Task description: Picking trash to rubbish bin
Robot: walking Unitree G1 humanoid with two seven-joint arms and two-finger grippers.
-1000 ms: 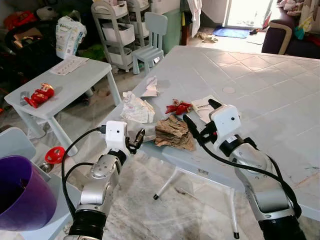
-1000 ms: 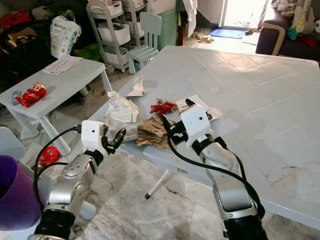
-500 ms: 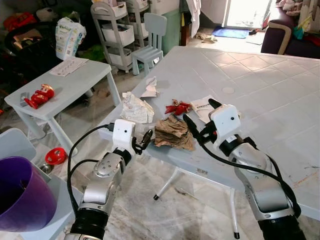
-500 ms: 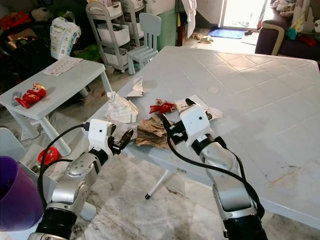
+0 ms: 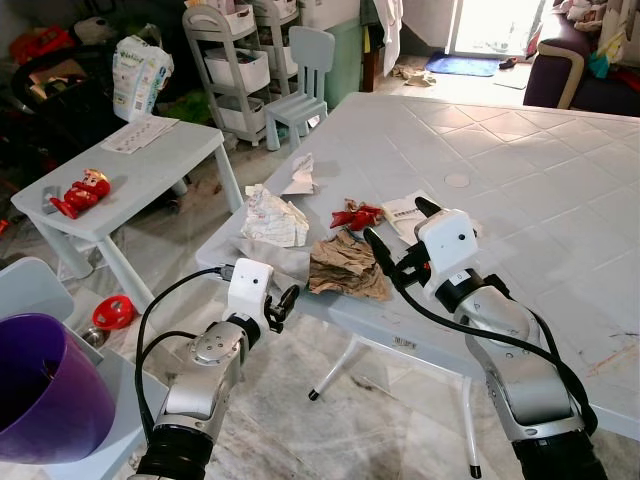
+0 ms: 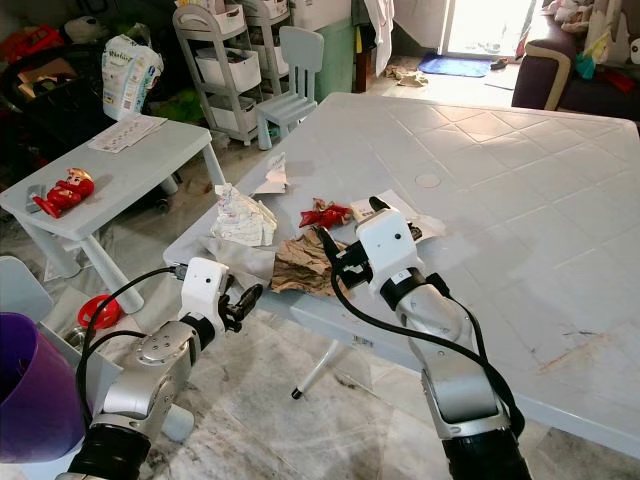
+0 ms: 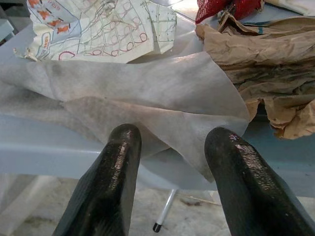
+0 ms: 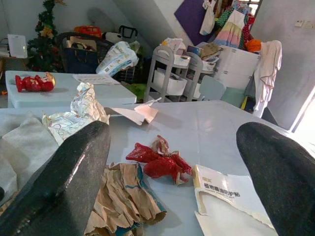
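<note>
I see the big pale table (image 5: 520,160) carrying a cluster of trash near its front left corner. A thin grey-white sheet (image 7: 147,93) droops over the table edge, directly ahead of my left gripper (image 5: 281,303), whose fingers stand spread just short of it. Beyond that sheet lies a crumpled printed wrapper (image 5: 272,215), and farther on a small torn white scrap (image 5: 300,178). Crumpled brown paper (image 5: 345,265) lies just beside my right gripper (image 5: 397,235), on its left side, with the red wrapper (image 8: 157,161) just past it. A torn white printed paper (image 8: 224,189) rests under that gripper's spread fingers.
</note>
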